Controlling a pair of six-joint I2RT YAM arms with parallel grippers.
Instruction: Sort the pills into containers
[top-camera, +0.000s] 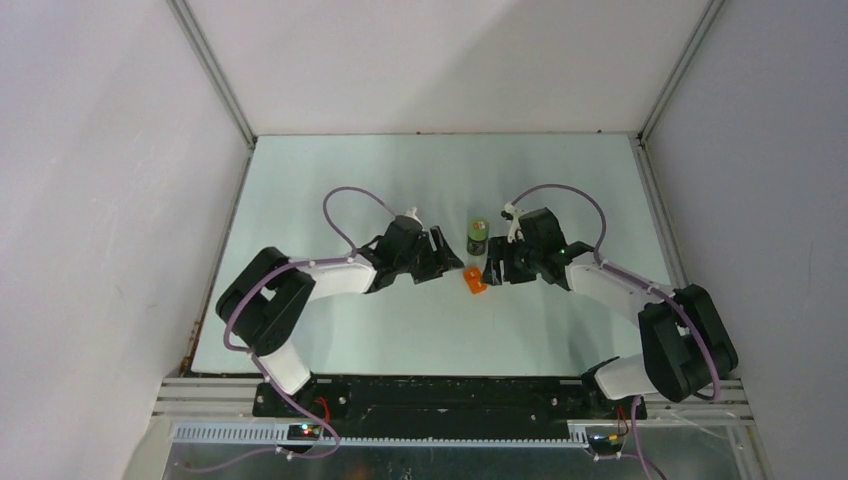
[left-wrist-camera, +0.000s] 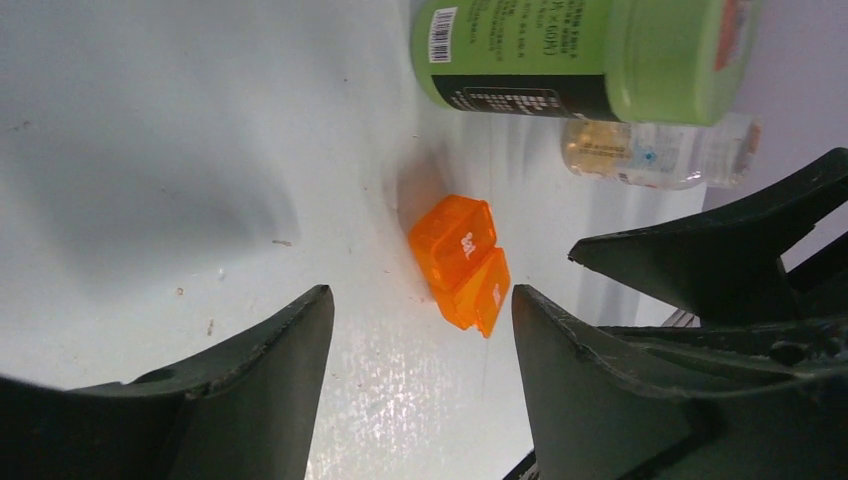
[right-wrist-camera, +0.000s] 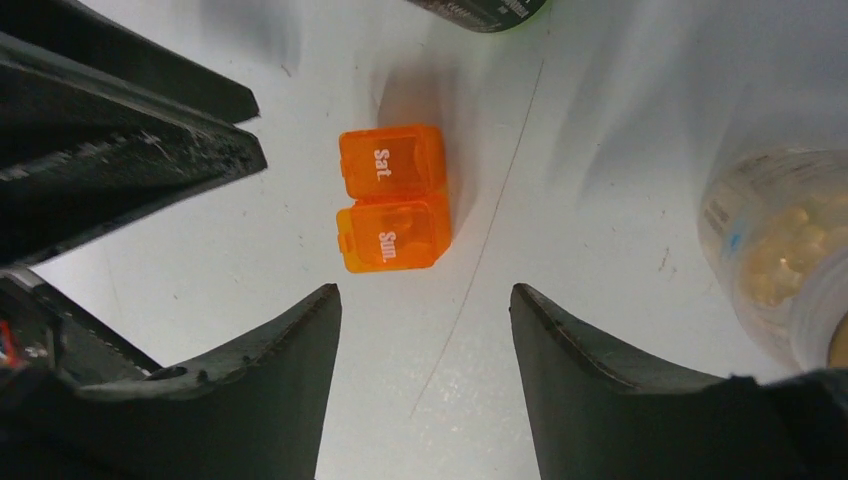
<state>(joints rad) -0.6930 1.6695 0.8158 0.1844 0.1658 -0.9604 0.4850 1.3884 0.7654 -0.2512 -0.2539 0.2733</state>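
Observation:
The orange box (top-camera: 474, 283) lies on the table between my two grippers, both lids closed, marked "Sat." and "Sun." (right-wrist-camera: 393, 210). My left gripper (top-camera: 452, 268) stands open just left of it, the box a little beyond its fingertips (left-wrist-camera: 462, 260). My right gripper (top-camera: 490, 272) stands open just right of it, nothing between its fingers. The green bottle (top-camera: 477, 236) with a dark label stands upright right behind the box (left-wrist-camera: 580, 55). A clear vial (right-wrist-camera: 785, 250) holding pale yellow pills stands by the right gripper, beyond the bottle in the left wrist view (left-wrist-camera: 660, 152).
The pale table (top-camera: 350, 330) is closed in by white walls (top-camera: 120, 200) on three sides, with metal posts at the back corners. Both arm bases sit on the black rail (top-camera: 450, 395) at the near edge. The left gripper's fingers (right-wrist-camera: 130, 150) show in the right wrist view.

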